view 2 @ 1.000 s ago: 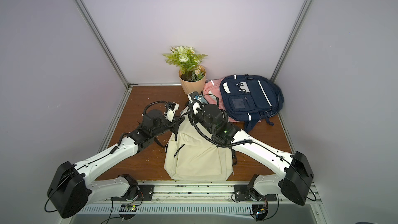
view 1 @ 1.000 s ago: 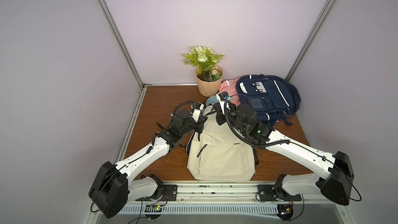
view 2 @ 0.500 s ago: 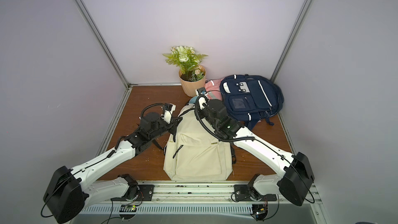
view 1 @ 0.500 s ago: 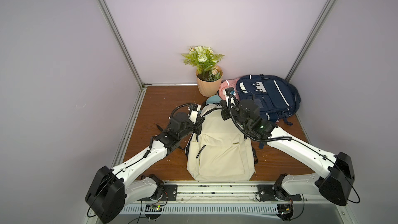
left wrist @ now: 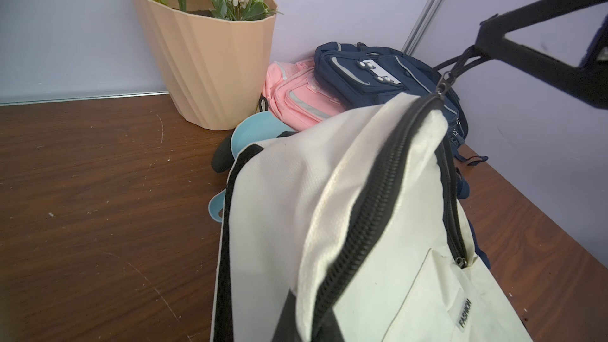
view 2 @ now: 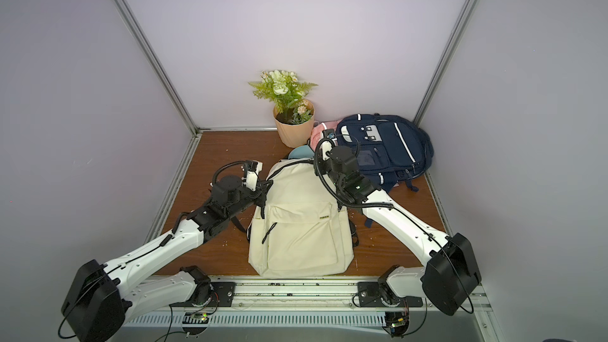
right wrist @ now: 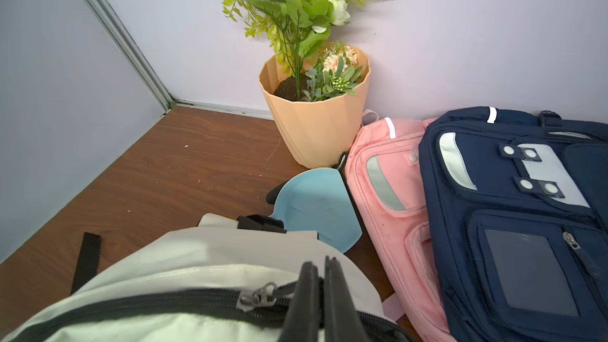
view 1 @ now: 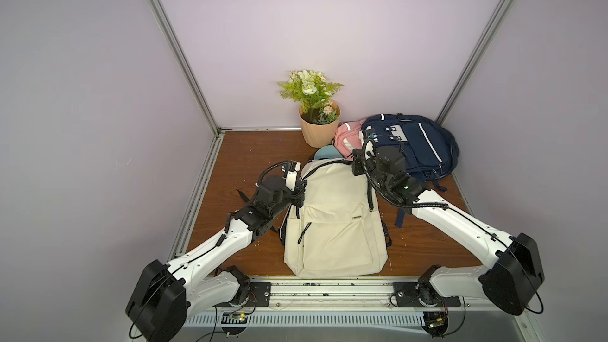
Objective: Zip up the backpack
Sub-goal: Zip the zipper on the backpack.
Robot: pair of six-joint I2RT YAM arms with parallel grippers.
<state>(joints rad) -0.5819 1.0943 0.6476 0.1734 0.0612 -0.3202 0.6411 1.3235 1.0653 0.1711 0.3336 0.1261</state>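
Backpack (view 1: 332, 225), cream with black zips, lies face up in the middle of the wooden table (view 1: 250, 159), between my two arms. Its long axis runs from my base toward the back wall, with the top end pointing at the wall and the bottom end nearest me. Behind it on my right a navy backpack (view 1: 418, 146) sits in the corner. A potted plant (view 1: 317, 129) stands against the wall, and a pink bag (view 1: 347, 133) is wedged between the two, partly under the navy one. My right pincer (right wrist: 318, 268) is pinched tight on the zip pull (left wrist: 455, 72) at the backpack's top right corner, where the fabric rises to a peak at the slider (right wrist: 258, 296). My left pincer (view 1: 297, 190) sits against the top left edge; I cannot tell whether it is parted or gripping.
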